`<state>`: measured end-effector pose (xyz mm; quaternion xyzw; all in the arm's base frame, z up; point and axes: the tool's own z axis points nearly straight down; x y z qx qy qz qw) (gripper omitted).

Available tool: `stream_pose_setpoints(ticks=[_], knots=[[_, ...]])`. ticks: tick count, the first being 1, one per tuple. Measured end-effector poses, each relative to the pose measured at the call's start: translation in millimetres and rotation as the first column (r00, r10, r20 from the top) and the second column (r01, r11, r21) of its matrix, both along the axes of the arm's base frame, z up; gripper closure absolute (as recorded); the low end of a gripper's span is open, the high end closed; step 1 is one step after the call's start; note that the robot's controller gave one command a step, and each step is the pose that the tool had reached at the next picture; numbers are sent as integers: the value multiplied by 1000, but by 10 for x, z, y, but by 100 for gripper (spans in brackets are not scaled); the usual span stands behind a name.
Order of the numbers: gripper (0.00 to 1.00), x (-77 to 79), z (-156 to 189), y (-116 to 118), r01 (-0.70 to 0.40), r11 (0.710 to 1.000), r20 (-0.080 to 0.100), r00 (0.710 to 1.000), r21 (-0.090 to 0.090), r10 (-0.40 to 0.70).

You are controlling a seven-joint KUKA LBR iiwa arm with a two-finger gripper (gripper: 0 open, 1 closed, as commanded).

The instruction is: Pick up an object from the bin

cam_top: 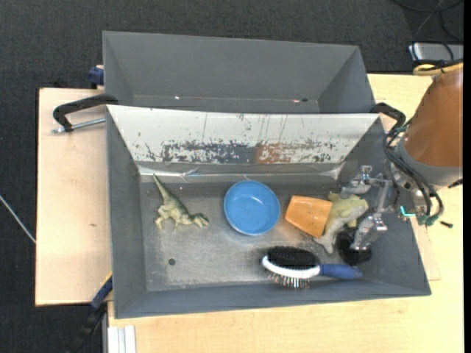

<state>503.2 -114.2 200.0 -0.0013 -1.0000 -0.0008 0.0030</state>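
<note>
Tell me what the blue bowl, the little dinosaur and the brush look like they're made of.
Blue bowl: probably plastic, smooth with an even colour and a soft sheen on its rim. Dinosaur: likely moulded plastic or rubber, pale green and matt; which one is unclear. Brush: seemingly plastic, a blue handle and white head, with black bristles whose material I can't tell.

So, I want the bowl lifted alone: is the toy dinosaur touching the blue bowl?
Apart. In the camera view, bare bin floor shows between the toy dinosaur and the blue bowl.
</note>
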Motion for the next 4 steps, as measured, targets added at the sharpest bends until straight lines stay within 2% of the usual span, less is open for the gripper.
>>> stream_pose_setpoints(ticks=[1,2,3,4], knots=[[0,601,-1164,204,144,990,12,989,-1,-144],[0,636,-1226,379,244,970,17,970,-3,-244],[0,885,-1224,608,477,879,9,879,-5,-477],[0,932,-1189,1291,27,1000,39,999,-11,-26]])
